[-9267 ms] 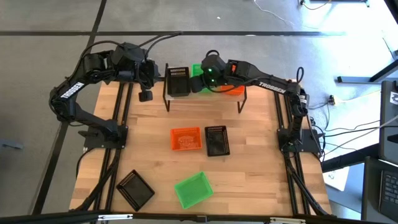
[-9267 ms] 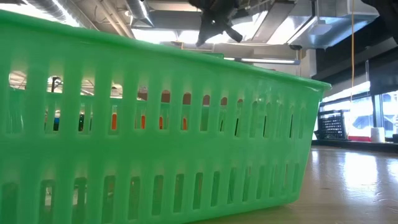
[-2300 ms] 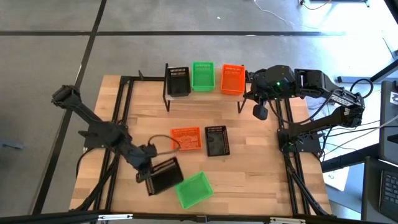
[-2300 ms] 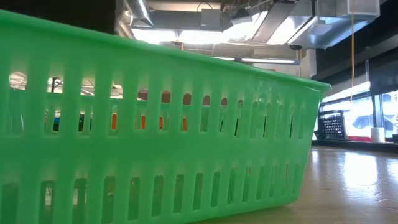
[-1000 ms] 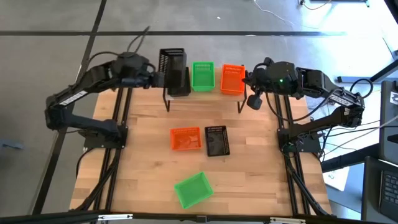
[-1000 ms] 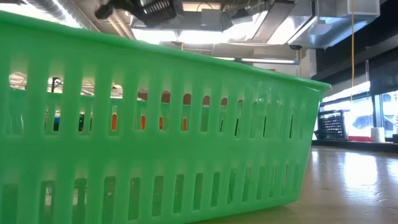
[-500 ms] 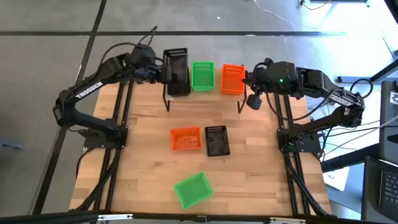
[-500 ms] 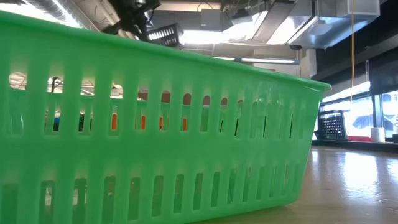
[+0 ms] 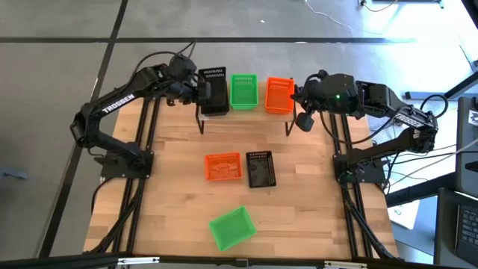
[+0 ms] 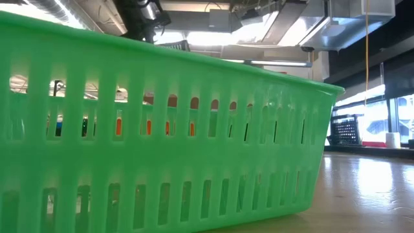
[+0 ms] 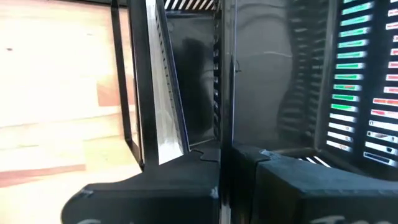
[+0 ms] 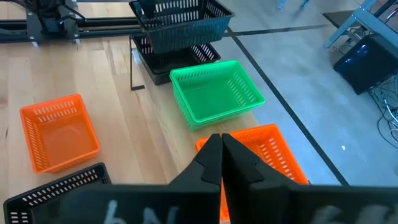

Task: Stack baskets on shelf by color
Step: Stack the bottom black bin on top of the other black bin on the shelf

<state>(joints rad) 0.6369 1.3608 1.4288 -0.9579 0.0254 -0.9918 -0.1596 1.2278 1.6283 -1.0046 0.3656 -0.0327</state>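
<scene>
While right gripper (image 9: 297, 96) waits, left gripper (image 9: 200, 93) clamps black basket (image 9: 215, 87).

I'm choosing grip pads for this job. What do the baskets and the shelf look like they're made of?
The baskets, such as the green basket, look like thin moulded plastic: slotted walls, uniform bright colour, slight sheen. The shelf seems to be a pale wood plank, though baskets mostly cover it, on thin black legs, probably metal.
</scene>
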